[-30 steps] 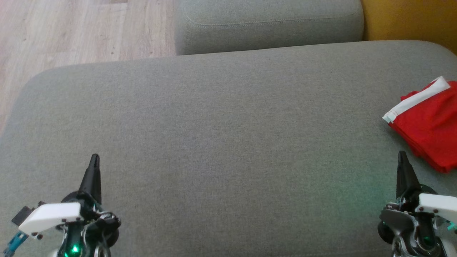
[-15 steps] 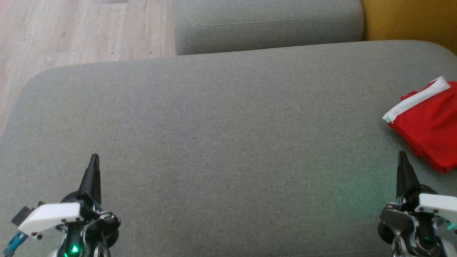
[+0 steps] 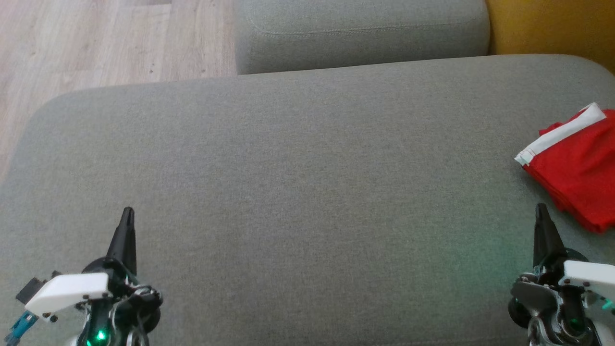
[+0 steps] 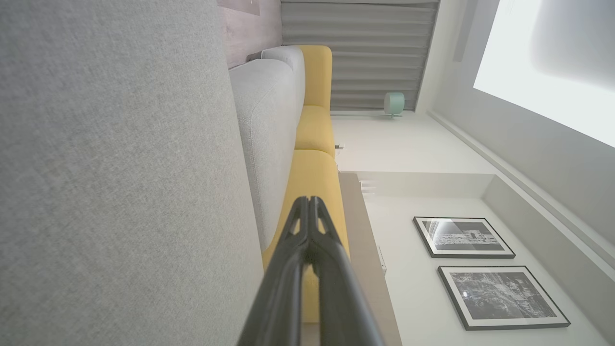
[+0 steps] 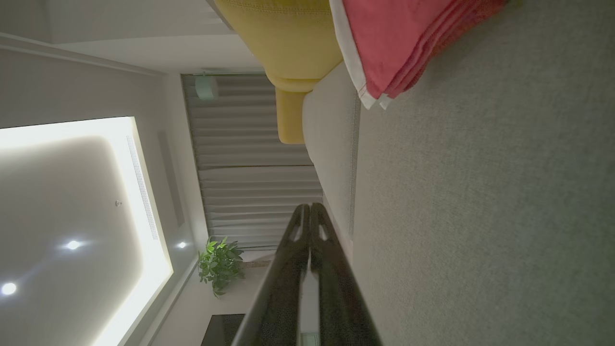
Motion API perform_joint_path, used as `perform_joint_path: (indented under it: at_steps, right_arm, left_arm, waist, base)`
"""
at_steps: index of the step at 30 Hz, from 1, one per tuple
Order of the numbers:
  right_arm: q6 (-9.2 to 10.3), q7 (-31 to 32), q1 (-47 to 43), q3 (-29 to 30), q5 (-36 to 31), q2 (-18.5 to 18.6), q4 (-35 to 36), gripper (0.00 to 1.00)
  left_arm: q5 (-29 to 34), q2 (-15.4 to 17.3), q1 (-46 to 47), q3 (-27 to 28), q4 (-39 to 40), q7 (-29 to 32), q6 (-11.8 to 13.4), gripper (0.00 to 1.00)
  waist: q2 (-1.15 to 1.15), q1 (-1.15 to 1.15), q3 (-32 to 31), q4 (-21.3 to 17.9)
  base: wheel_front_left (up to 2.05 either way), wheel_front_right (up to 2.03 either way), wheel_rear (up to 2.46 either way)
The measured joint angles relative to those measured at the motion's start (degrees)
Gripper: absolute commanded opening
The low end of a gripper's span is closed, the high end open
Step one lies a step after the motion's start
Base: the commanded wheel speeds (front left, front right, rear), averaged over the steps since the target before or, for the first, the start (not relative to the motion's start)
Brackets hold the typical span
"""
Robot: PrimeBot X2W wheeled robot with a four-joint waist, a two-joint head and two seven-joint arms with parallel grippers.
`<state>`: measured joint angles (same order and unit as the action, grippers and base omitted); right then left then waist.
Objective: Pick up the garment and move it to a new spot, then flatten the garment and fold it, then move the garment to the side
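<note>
A folded red garment [image 3: 579,168] with a white band lies at the far right edge of the grey cushion [image 3: 298,182]; in the right wrist view the garment [image 5: 399,43] sits at the top. My right gripper [image 3: 541,211] is shut and empty, a short way below and left of the garment, apart from it. Its fingertips meet in the right wrist view, where the right gripper [image 5: 310,207] points along the cushion. My left gripper [image 3: 127,214] stands shut and empty at the lower left, and the left gripper [image 4: 308,201] shows closed tips in its own view.
A second grey cushion [image 3: 360,33] lies behind the main one, with a yellow seat [image 3: 552,26] at the back right. Wooden floor [image 3: 96,43] runs past the cushion's left and rear edges. Wide bare fabric spreads between both grippers.
</note>
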<state>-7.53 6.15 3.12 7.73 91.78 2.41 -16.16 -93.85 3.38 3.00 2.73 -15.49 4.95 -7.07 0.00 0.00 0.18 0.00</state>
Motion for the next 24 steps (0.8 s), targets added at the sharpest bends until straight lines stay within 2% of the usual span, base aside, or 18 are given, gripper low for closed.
perform_joint_path:
  at_steps: [24]
  right_arm:
    - [0.0, 0.01, 0.0, 0.0, 0.0, 0.0, 0.0, 0.0]
  left_arm:
    - [0.09, -0.12, 0.0, 0.24, -0.01, 0.45, 0.0, 0.0]
  waist:
    - [0.0, 0.0, 0.0, 0.0]
  base:
    - [0.0, 0.0, 0.0]
